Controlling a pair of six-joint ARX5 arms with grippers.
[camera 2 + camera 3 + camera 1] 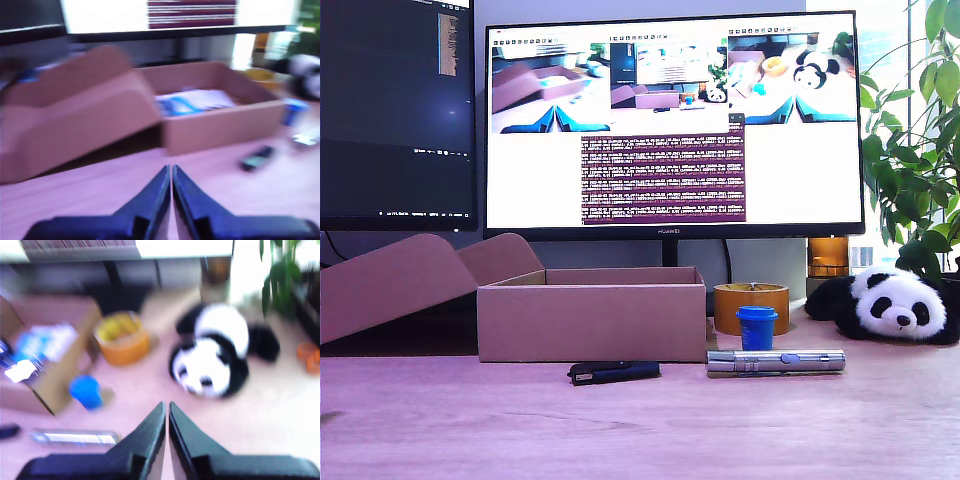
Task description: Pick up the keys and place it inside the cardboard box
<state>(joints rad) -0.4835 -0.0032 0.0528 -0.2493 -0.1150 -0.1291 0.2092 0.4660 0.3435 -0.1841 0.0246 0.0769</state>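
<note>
The brown cardboard box (590, 320) stands open mid-table, its flap lid (395, 285) leaning out toward the exterior view's left. In the first wrist view the box (220, 127) holds a blurred blue and white patch (192, 102). The second wrist view shows the same patch (40, 342). I cannot tell whether it is the keys, and no keys show plainly anywhere. My first gripper (171, 167) is shut and empty, hovering before the box. My second gripper (166, 404) is shut and empty, near the panda. Neither arm appears in the exterior view.
In front of the box lie a small black stick gadget (613, 372) and a silver torch (776, 361). A small blue tub (757, 327) and a tan tape roll (750, 305) stand behind the torch. A panda toy (885, 305), a plant (915, 130) and monitors (670, 120) line the back.
</note>
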